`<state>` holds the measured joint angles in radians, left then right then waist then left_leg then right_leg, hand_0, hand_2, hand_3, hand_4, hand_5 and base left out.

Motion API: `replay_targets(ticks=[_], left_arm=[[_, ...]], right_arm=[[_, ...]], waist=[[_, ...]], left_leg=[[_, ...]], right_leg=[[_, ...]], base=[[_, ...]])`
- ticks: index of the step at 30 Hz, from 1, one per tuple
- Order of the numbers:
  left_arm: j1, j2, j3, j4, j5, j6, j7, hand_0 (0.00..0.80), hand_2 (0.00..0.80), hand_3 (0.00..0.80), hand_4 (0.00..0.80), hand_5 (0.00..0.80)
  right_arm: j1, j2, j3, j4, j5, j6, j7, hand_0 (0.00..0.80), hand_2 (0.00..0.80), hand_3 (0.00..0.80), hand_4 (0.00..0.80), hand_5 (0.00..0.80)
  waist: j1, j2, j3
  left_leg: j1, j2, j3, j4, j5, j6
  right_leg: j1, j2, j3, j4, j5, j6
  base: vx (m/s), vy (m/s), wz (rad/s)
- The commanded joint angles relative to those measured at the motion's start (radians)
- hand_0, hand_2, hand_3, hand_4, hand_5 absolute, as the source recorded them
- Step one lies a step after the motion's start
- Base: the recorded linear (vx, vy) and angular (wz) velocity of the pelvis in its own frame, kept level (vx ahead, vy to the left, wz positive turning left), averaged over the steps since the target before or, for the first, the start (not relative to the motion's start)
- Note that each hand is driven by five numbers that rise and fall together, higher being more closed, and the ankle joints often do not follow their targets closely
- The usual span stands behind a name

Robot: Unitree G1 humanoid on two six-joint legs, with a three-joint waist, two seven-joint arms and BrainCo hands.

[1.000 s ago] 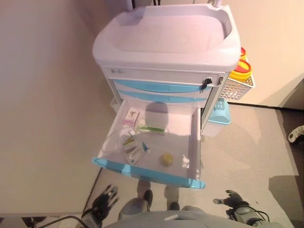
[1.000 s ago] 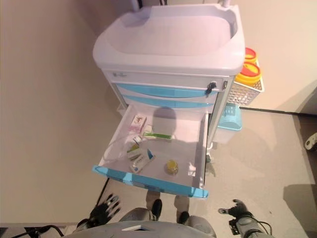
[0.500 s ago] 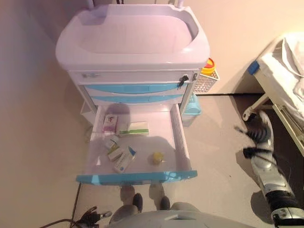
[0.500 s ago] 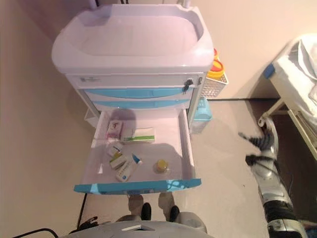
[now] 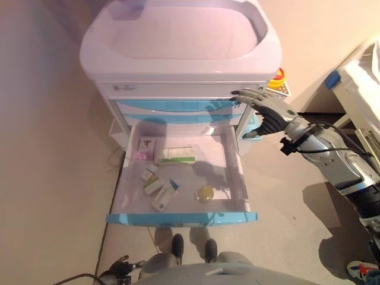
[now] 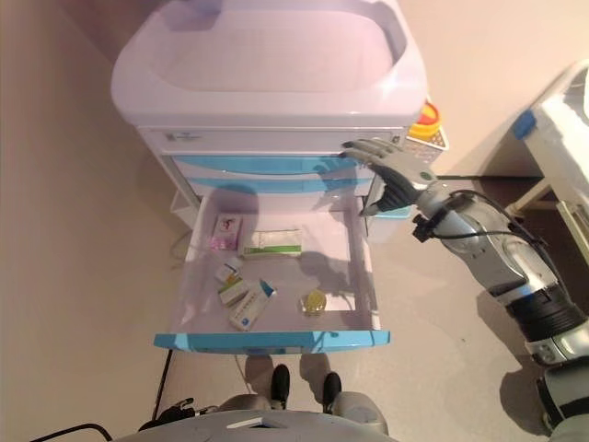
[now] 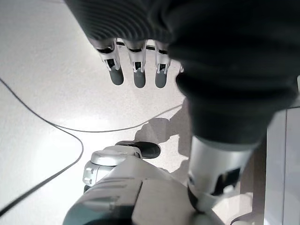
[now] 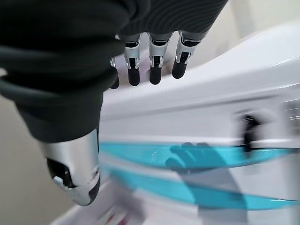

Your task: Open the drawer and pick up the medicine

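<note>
We see left hand (image 7: 136,70) low by floor, fingers straight, empty. Drawer (image 5: 181,217) pulled out; inside we note yellow jar (image 5: 205,193) at front right, small boxes (image 5: 159,189) front left, green-white box (image 5: 176,155) and pink box (image 5: 145,148) at back. Right hand (image 5: 264,108) above drawer's back right corner, near cart (image 5: 178,47) front, fingers spread, holding nothing.
</note>
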<state>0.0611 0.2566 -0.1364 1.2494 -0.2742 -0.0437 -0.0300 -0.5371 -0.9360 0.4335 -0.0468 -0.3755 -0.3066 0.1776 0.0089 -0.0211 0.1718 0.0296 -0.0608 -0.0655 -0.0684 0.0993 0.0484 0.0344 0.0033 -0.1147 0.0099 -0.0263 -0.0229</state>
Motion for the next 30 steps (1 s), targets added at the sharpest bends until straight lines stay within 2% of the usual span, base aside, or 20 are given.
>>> replay_targets(ticks=[1, 5, 11, 18, 30], left_arm=[[0.006, 0.055, -0.033, 0.035, 0.031, 0.012, -0.009, 0.000, 0.000, 0.000, 0.000, 0.000], [0.005, 0.064, -0.033, 0.040, 0.026, 0.006, -0.015, 0.000, 0.000, 0.000, 0.000, 0.000], [-0.016, 0.074, -0.041, 0.015, 0.012, -0.010, -0.019, 0.000, 0.000, 0.000, 0.000, 0.000], [-0.045, 0.082, -0.058, -0.007, 0.015, 0.001, -0.012, 0.000, 0.000, 0.000, 0.000, 0.000], [-0.077, 0.087, -0.060, -0.018, 0.031, 0.006, -0.012, 0.000, 0.000, 0.000, 0.000, 0.000]], right_arm=[[-0.063, -0.025, 0.089, -0.073, 0.025, -0.068, 0.106, 0.000, 0.000, 0.000, 0.000, 0.000], [-0.089, -0.008, 0.172, -0.042, 0.064, -0.065, 0.182, 0.000, 0.000, 0.000, 0.000, 0.000], [-0.052, 0.059, 0.258, 0.060, -0.024, -0.070, 0.209, 0.000, 0.000, 0.000, 0.000, 0.000], [-0.021, 0.105, 0.317, 0.205, -0.148, -0.081, 0.177, 0.000, 0.000, 0.000, 0.000, 0.000], [0.012, 0.107, 0.363, 0.295, -0.256, -0.130, 0.125, 0.000, 0.000, 0.000, 0.000, 0.000]], waist=[[0.047, -0.055, -0.013], [0.068, -0.059, -0.012], [0.092, -0.057, -0.002], [0.108, -0.054, 0.016], [0.105, -0.053, 0.023]], left_leg=[[-0.008, -0.048, 0.017, 0.053, -0.128, 0.001], [-0.010, -0.047, -0.003, 0.041, -0.119, -0.004], [-0.027, -0.044, -0.030, 0.030, -0.104, -0.011], [-0.037, -0.040, -0.055, 0.005, -0.082, -0.024], [-0.051, -0.040, -0.057, -0.002, -0.075, -0.031]], right_leg=[[-0.028, -0.038, 0.040, -0.002, 0.058, 0.077], [-0.026, -0.036, 0.027, -0.011, 0.058, 0.076], [-0.029, -0.036, -0.001, -0.018, 0.053, 0.072], [-0.028, -0.033, -0.037, -0.032, 0.053, 0.068], [-0.037, -0.030, -0.046, -0.039, 0.052, 0.066]], base=[[-0.026, -0.042, 0.22], [-0.028, -0.047, 0.18], [-0.053, -0.048, 0.18], [-0.049, -0.041, 0.21], [-0.019, -0.011, 0.02]])
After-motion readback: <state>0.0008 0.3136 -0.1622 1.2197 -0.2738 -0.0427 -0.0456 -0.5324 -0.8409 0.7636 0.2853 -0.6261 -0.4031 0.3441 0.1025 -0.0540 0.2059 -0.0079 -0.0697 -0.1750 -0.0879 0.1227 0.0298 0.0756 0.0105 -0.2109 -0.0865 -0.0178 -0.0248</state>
